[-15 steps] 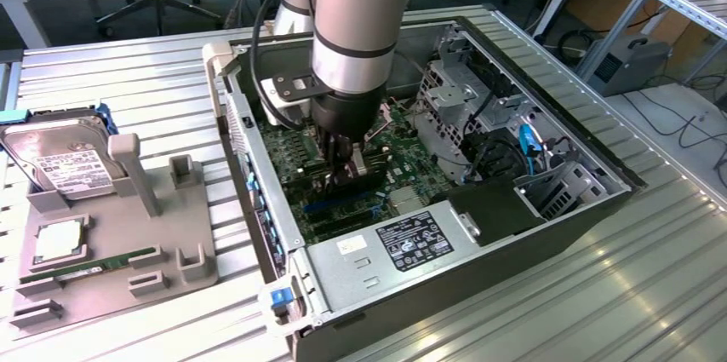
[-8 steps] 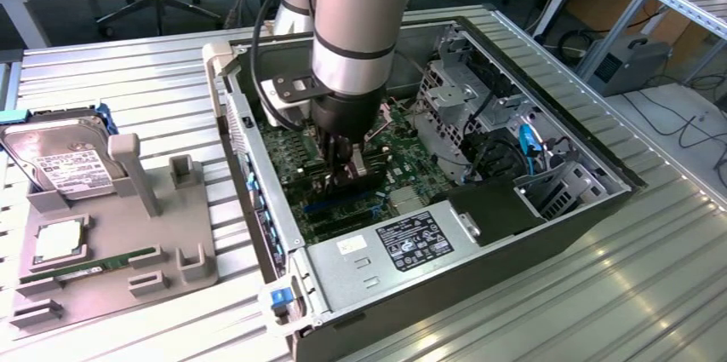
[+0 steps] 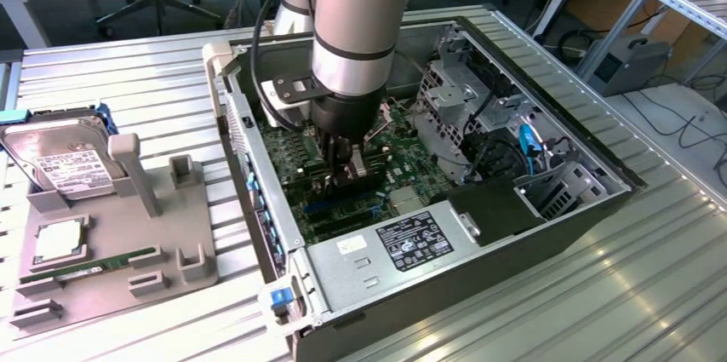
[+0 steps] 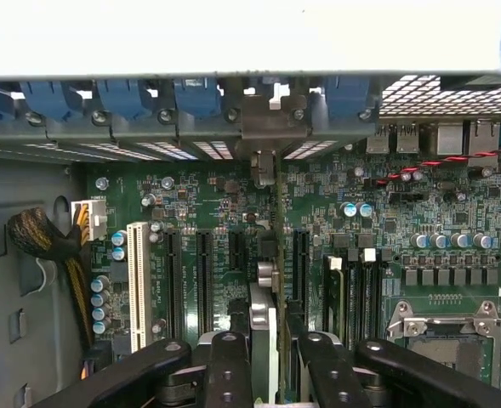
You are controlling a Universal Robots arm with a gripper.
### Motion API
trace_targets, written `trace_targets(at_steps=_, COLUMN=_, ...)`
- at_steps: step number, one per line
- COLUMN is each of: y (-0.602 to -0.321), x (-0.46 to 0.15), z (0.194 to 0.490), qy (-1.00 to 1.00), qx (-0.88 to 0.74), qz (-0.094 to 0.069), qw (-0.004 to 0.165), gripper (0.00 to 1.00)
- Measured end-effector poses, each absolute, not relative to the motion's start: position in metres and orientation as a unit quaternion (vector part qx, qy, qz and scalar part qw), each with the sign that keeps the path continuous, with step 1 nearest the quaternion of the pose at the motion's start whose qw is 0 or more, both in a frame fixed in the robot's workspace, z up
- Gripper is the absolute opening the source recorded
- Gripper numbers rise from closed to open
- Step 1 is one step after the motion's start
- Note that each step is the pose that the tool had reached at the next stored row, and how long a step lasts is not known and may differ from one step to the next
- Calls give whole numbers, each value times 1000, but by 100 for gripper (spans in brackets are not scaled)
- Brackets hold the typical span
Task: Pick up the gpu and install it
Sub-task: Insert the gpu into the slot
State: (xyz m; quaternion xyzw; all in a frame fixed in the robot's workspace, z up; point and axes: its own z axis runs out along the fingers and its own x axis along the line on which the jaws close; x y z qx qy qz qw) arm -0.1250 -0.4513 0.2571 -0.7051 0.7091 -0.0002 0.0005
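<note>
1. The computer case [image 3: 591, 200] is lying open on the table, the arm reaching down inside.
2. The gripper [image 4: 269, 340] is clenching the gpu [image 4: 264, 327] edge-on, directly beneath it.
3. Its long axis is running along the motherboard [image 4: 403, 212] slots, bracket end toward the case's rear wall.

bright, even light — overexposed case edge
</note>
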Motion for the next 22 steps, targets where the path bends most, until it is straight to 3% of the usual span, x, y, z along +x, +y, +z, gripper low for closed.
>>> trace_targets(at_steps=5, y=-451, x=-125, z=257, qy=709, qx=-705, qz=0, qw=1, gripper=28)
trace_targets(at_steps=7, y=-451, x=-125, z=257, qy=709, qx=-705, qz=0, qw=1, gripper=40)
trace_targets(at_steps=22, y=-444, x=-125, z=286, qy=709, qx=-705, qz=-2, qw=-1, gripper=40)
